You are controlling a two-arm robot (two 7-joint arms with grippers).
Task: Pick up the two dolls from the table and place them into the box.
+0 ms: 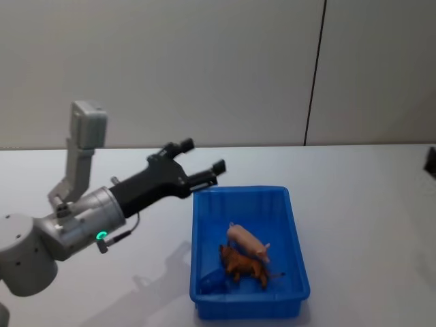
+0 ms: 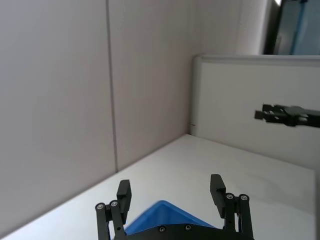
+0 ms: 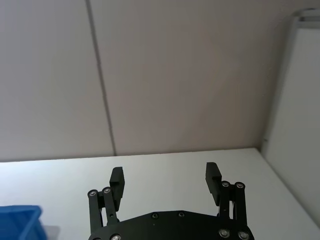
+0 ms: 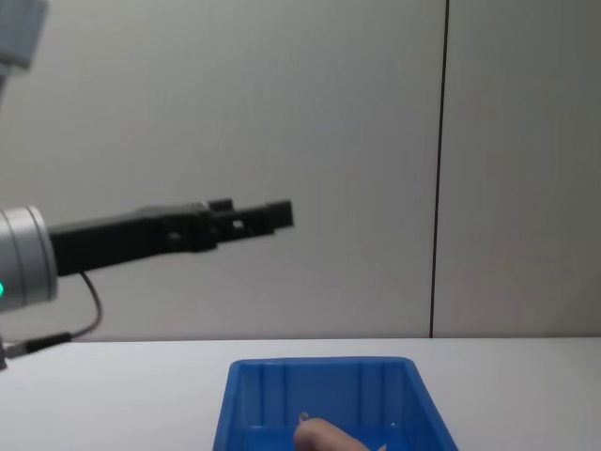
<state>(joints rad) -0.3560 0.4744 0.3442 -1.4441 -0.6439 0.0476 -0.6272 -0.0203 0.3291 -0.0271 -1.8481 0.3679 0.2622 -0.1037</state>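
Both toys are seen down inside the bright blue ribbed plastic bin (image 1: 248,255), which sits on the plain white bench (image 1: 368,204) toward its near edge. The smooth peach-pink rounded doll (image 1: 247,242) lies near the middle of the bin floor, and the lumpy reddish-brown doll (image 1: 243,266) is pressed right against it on the near side. By the look of it, the placing is done.

The left gripper (image 1: 202,163) is held up in the air above the bin's far left corner, jaws spread apart with nothing between them. The right gripper (image 3: 165,179) is held high too, off toward the right edge of the bench, jaws likewise parted and empty.

What could be spoiled from here? Very little, but the left arm is the one to watch. Its jaws are well above the bin's rim, but a retreat that drops low could clip that corner, and the light bin could be shoved or tipped across the bench. The dolls could then be jolted about inside. A swing across the bin could also bring the two grippers near each other.
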